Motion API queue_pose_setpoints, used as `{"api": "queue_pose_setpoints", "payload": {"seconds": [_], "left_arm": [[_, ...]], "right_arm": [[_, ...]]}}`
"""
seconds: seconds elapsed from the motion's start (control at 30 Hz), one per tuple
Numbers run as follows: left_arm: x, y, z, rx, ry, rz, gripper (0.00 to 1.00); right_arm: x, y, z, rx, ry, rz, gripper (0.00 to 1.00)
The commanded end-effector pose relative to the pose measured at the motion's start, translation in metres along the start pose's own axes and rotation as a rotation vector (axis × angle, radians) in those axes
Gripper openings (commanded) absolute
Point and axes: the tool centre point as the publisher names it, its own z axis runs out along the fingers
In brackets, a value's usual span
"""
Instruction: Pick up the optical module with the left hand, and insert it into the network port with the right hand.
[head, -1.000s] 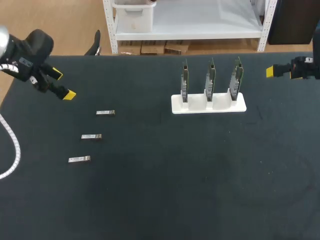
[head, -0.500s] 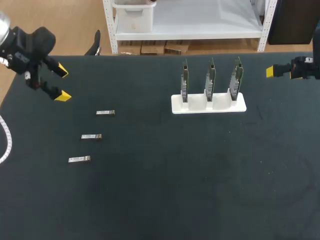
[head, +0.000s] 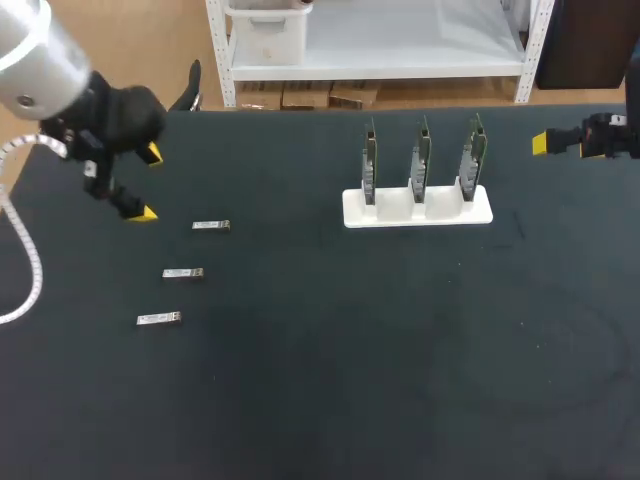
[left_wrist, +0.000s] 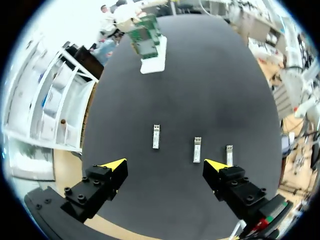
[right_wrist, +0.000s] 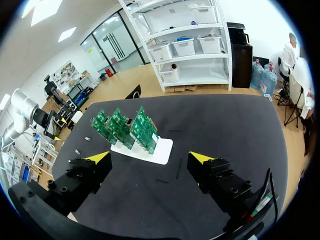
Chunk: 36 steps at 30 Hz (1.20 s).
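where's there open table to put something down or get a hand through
Widest bare patch: the near half of the table, in front of the white board stand and right of the optical modules. A clear lane runs between the stand and modules. Crowded: the far left, where the left hand hovers beside the modules.

Three silver optical modules (head: 183, 273) lying flat, three port boards (head: 421, 160) upright
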Motion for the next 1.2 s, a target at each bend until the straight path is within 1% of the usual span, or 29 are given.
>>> {"api": "queue_pose_setpoints", "payload": {"seconds": [0.03, 0.13, 0.33, 0.43, 0.5, 0.53, 0.6, 0.63, 0.7, 0.83, 1.0, 1.2], "left_arm": [[-0.011, 0.01, 0.021, 0.046, 0.085, 0.026, 1.0], [-0.012, 0.01, 0.029, 0.065, 0.102, 0.034, 1.0], [-0.007, 0.012, 0.048, 0.103, 0.138, 0.0, 1.0], [-0.004, 0.013, 0.055, 0.107, 0.145, -0.014, 1.0], [-0.003, 0.013, 0.058, 0.081, 0.169, -0.023, 1.0], [-0.001, 0.013, 0.06, 0.058, 0.206, -0.032, 1.0], [0.001, 0.014, 0.062, 0.042, 0.197, -0.038, 1.0], [0.003, 0.014, 0.063, 0.033, 0.222, -0.04, 1.0], [0.005, 0.014, 0.065, 0.048, 0.197, -0.06, 1.0], [0.005, 0.014, 0.071, 0.064, 0.207, -0.059, 1.0], [-0.001, 0.012, 0.082, 0.084, 0.209, -0.041, 1.0], [-0.006, 0.015, 0.093, 0.093, 0.207, -0.045, 1.0]], "right_arm": [[0.0, 0.0, 0.0, 0.0, 0.0, 0.0, 1.0], [0.0, 0.0, 0.0, 0.0, 0.0, 0.0, 1.0], [0.0, 0.0, 0.0, 0.0, 0.0, 0.0, 1.0], [0.0, 0.0, 0.0, 0.0, 0.0, 0.0, 1.0], [0.0, 0.0, 0.0, 0.0, 0.0, 0.0, 1.0], [0.0, 0.0, 0.0, 0.0, 0.0, 0.0, 1.0], [0.0, 0.0, 0.0, 0.0, 0.0, 0.0, 1.0], [0.0, 0.0, 0.0, 0.0, 0.0, 0.0, 1.0], [0.0, 0.0, 0.0, 0.0, 0.0, 0.0, 1.0], [0.0, 0.0, 0.0, 0.0, 0.0, 0.0, 1.0], [0.0, 0.0, 0.0, 0.0, 0.0, 0.0, 1.0], [0.0, 0.0, 0.0, 0.0, 0.0, 0.0, 1.0]]}}
